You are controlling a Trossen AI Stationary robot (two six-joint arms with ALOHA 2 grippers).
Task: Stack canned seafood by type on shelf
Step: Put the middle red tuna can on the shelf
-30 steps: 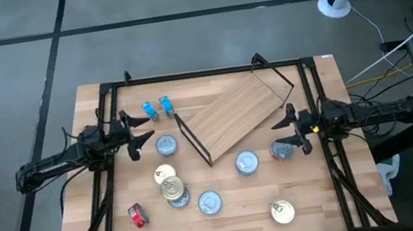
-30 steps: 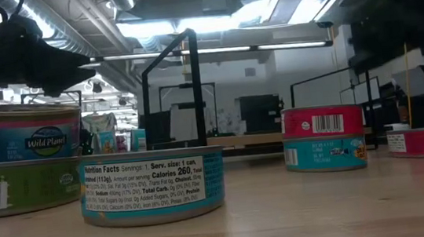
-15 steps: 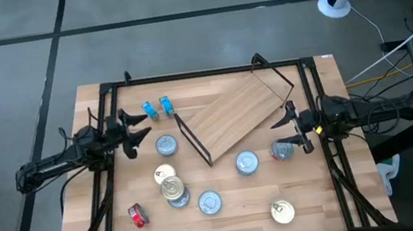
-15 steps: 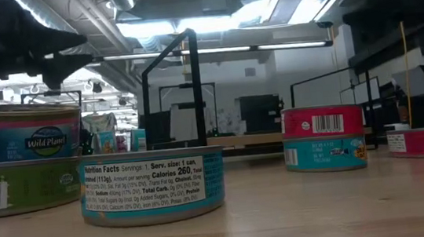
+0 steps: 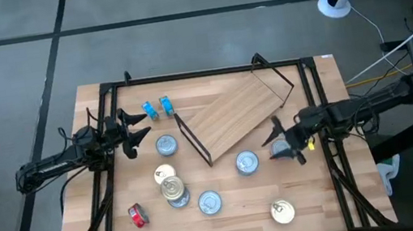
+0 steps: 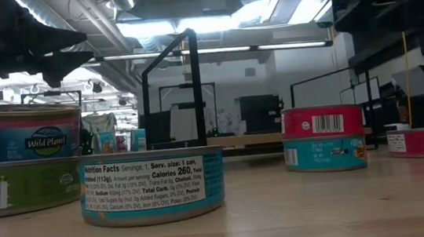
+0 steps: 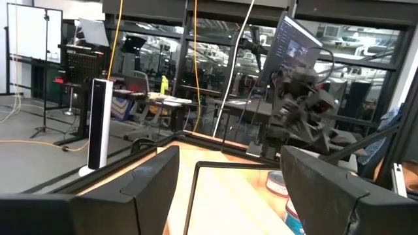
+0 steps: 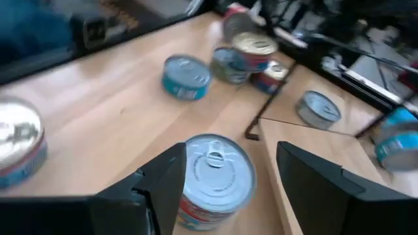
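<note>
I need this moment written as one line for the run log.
right pincer: open, over red-sided tin | left pincer: open, waiting near tin | shelf: no tins on it

A light-wood table [image 5: 325, 196] carries a tilted wooden shelf [image 5: 231, 116] near its far edge, with round seafood tins [image 5: 209, 203] scattered around.

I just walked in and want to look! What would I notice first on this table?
Probably the big light-wood shelf lying slanted across the far middle of the table, with shiny round tins scattered around it. Then the right gripper, open and reaching over a tin just off the shelf's near right corner, while the left gripper waits open on the left beside two little blue tins standing on edge.
</note>
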